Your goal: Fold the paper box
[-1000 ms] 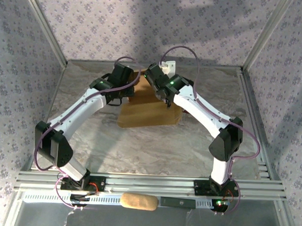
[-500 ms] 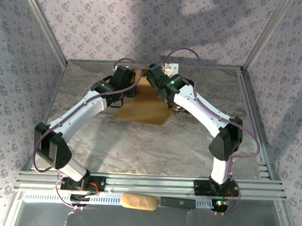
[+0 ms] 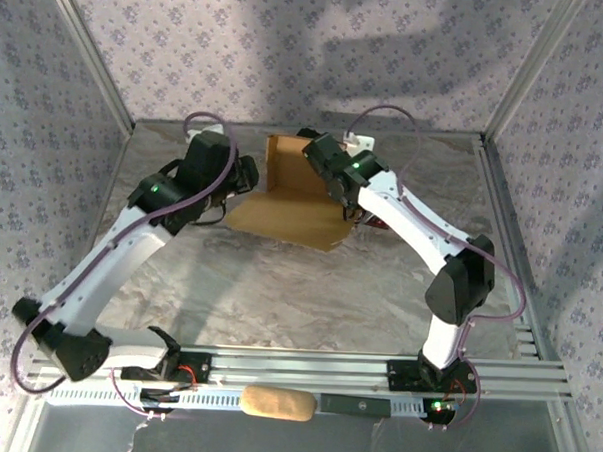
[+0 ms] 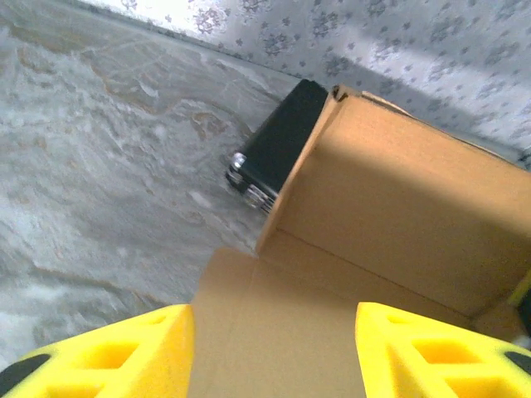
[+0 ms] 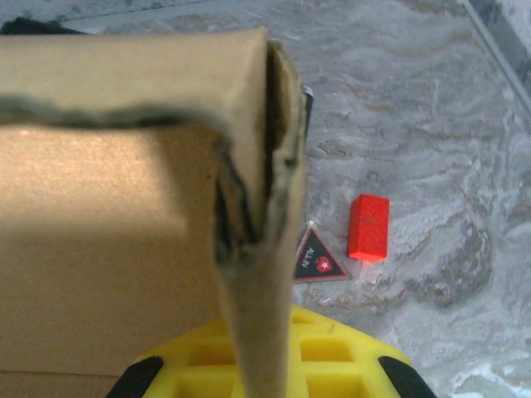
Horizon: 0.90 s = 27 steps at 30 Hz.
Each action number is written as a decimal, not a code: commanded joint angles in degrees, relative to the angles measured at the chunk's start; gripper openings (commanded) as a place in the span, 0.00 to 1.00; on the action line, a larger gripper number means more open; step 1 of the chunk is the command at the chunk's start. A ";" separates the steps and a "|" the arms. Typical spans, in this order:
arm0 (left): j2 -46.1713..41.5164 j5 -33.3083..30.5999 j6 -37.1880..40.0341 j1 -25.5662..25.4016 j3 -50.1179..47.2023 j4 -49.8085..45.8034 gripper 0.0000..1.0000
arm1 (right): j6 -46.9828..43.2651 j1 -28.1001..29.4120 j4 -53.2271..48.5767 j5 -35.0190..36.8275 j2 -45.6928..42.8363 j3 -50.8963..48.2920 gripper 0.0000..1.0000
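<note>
So the paper box is sitting at the far middle of the table, right between my two grippers. One panel lies flat on the marbled surface and one wall stands up at the back.

My left gripper is at the box's left edge. From its wrist cam the yellow fingers are spread wide, with a flat brown flap running between them. Their tips are in view, but I honestly can't tell if they touch the cardboard.

My right gripper is mostly buried under its own wrist in the top view. Up close it's pressed together on a doubled-up cardboard edge. That edge runs straight down over the yellow finger and covers the actual contact spot.

There's a black case with metal bits behind the upright wall, and the wall hides most of it. Off to the right of the box on the table there's a small red block and a triangular sticker. Its print reads "ALL-IN".
</note>
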 commanded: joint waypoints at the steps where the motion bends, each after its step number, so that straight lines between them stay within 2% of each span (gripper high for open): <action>1: -3.01 -10.08 -16.33 -6.00 -0.33 -11.64 0.52 | 9.89 -2.08 0.80 -2.52 -4.48 -3.38 0.00; 4: -3.45 -14.88 -28.02 -12.95 -1.56 -17.17 0.53 | 14.78 -3.24 2.38 -3.55 -6.52 -6.76 0.00; 7: -2.76 -14.64 -32.36 -17.44 -3.30 -13.55 0.58 | 17.37 -3.46 2.83 -3.98 -7.16 -8.21 0.00; 10: -0.48 -13.47 -34.13 -18.12 -3.31 -10.69 0.63 | 19.17 -3.37 2.63 -4.41 -7.14 -9.10 0.00; 16: 4.11 -9.41 -35.36 -18.10 -2.91 -5.20 0.64 | 21.23 -3.46 4.27 -5.65 -8.63 -12.73 0.00; 20: 7.17 -9.46 -35.78 -17.85 -2.52 -4.18 0.58 | 21.66 -3.47 4.23 -6.20 -9.20 -13.31 0.00; 27: 10.07 -10.37 -37.17 -17.55 -1.74 -4.32 0.32 | 22.98 -3.61 5.30 -7.75 -10.43 -15.36 0.00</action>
